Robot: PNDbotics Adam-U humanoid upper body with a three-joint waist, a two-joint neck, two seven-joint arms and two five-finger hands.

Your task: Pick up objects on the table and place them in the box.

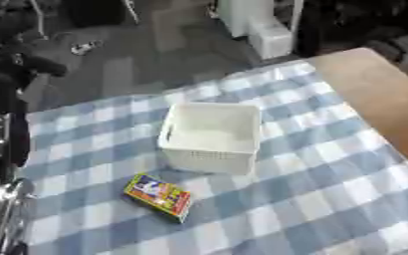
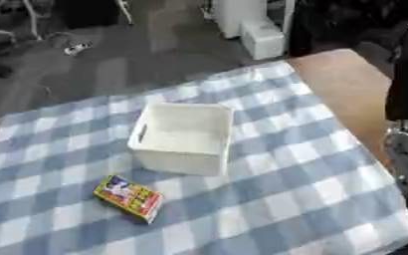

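Neither hand shows in full, so I cannot tell their state, but the left arm [image 1: 0,149] at the table's left edge is nearer the colourful packet [image 1: 158,195], which lies slantwise just before the white box [image 1: 212,137].

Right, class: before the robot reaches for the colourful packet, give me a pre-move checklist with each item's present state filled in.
1. Colourful flat rectangular packet lies on the blue-and-white checked cloth, nothing on top: ok.
2. White plastic slatted box upright, open top facing up: ok.
3. Box interior free of objects: ok.
4. Packet lies apart from the box, not touching: ok.
5. Hands ready and open: cannot tell; only arm parts and some left-hand fingers show at the views' edges.
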